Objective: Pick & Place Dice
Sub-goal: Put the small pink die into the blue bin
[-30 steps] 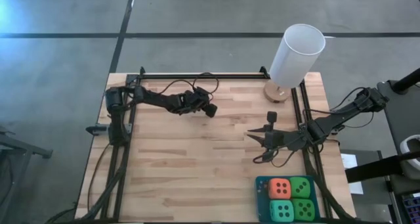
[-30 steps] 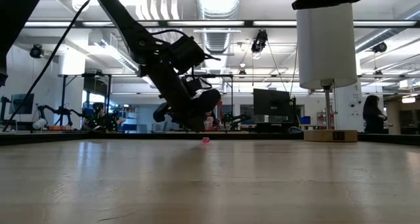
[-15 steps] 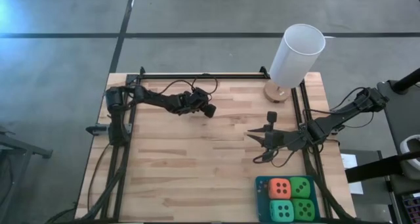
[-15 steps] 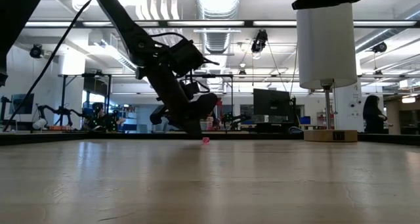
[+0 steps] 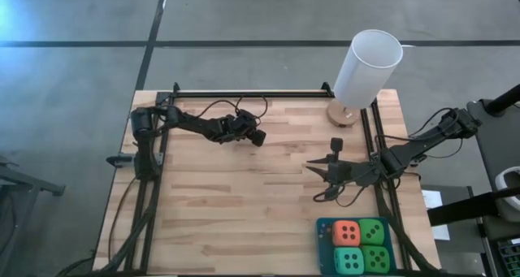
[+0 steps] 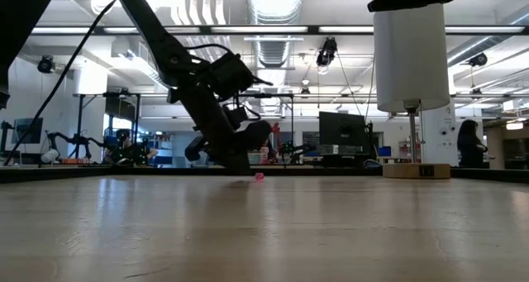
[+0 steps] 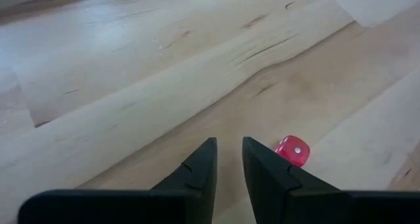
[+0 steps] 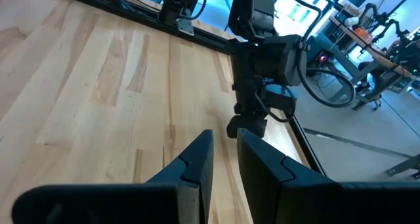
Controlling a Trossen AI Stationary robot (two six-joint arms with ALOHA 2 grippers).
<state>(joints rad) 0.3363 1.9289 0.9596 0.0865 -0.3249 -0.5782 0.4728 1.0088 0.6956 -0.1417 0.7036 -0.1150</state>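
- 4 soft dice are seen in a tray [image 5: 322,226] at the near right corner of the wooden table [image 5: 227,212], packed 2 by 2 and touching.
- 1 orange-red die [image 5: 347,233] is placed beside 1 green die [image 5: 372,231] in the row farther from the table edge; 1 turquoise die [image 5: 349,260] and a second green die [image 5: 375,257] are set in the nearer row.
- 1 much smaller red die [image 7: 292,150] is seen lying on the bare wood by the left arm. It is just beside 1 finger [image 7: 262,168] of the left gripper [image 7: 228,145] and outside the gap.
- In the low view the same die shows as 1 small pink speck [image 6: 259,177] on the table under the left arm.
- The left gripper [image 5: 258,137] is held low over the far middle of the table. Its 2 fingers are brought close together with only a narrow slit between them, and nothing is pinched.
- The right gripper [image 5: 311,166] is held at the right side of the table, pointing toward the middle, well apart from the tray. Its 2 fingers [image 8: 197,161] are likewise pressed nearly together, with nothing between them.
- 1 tall white cylinder [image 5: 367,67] is stood upright on 1 wooden base [image 5: 340,113] at the far right corner.
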